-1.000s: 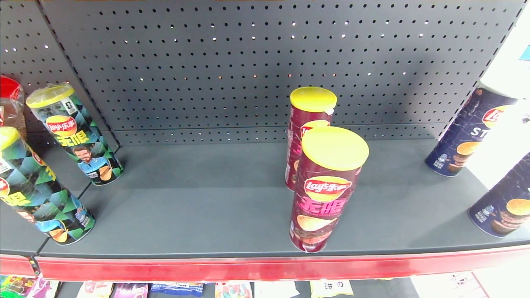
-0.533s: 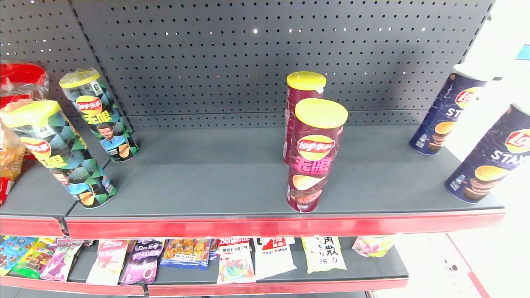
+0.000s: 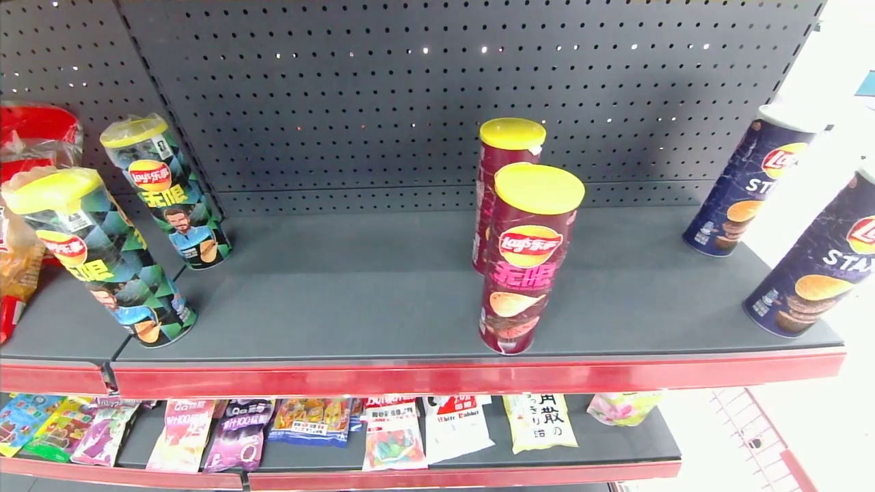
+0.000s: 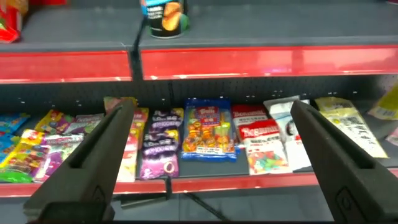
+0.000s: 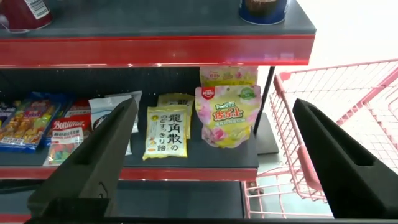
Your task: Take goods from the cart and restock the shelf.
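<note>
Shelf [image 3: 355,294] with six chip cans [image 3: 530,256]

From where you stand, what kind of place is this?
Most likely a shop aisle: chip cans on a red-edged shelf, snack packets beneath it, and a pink shopping cart alongside.

Upper shelf [image 3: 369,294], partly stocked.
Green cans [image 3: 166,191] are stood at the left, maroon cans [image 3: 526,266] mid-shelf, blue cans [image 3: 745,184] at the right.
</note>
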Robot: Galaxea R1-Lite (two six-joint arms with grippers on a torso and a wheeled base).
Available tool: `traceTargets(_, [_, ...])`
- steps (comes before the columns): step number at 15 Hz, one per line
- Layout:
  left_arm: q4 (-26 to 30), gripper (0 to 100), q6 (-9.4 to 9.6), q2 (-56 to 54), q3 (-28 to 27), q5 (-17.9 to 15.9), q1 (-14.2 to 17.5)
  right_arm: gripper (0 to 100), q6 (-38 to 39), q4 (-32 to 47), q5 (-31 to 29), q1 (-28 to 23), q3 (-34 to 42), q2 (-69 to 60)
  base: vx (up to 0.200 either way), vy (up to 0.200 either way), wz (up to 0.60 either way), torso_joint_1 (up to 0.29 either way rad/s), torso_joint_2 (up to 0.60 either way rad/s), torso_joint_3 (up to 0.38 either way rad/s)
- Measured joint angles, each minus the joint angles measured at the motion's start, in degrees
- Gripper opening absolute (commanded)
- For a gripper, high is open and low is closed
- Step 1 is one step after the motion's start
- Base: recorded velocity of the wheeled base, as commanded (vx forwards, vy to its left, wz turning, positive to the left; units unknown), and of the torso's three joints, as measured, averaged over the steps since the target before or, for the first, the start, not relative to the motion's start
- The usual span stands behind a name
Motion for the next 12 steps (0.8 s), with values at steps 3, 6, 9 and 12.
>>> traceTargets(3, [0.0,100,0.0,0.0,0.0,0.1,0.0,100,0.0,0.0,0.0,0.0,0.0,0.0,0.0,0.0,0.0,0.0,0.0,0.0])
traceTargets(6, [0.1,100,0.0,0.0,0.0,0.1,-0.1,100,0.1,-0.1,0.0,-0.1,0.0,0.0,0.0,0.0,0.0,0.0,0.0,0.0])
traceTargets(9, [0.0,100,0.0,0.0,0.0,0.0,0.0,100,0.2,-0.1,-0.1,-0.1,0.0,0.0,0.0,0.0,0.0,0.0,0.0,0.0])
traceTargets(12, [0.0,100,-0.02,0.0,0.0,0.0,0.0,100,0.2,-0.1,-0.1,0.0,0.0,0.0,0.0,0.0,0.0,0.0,0.0,0.0])
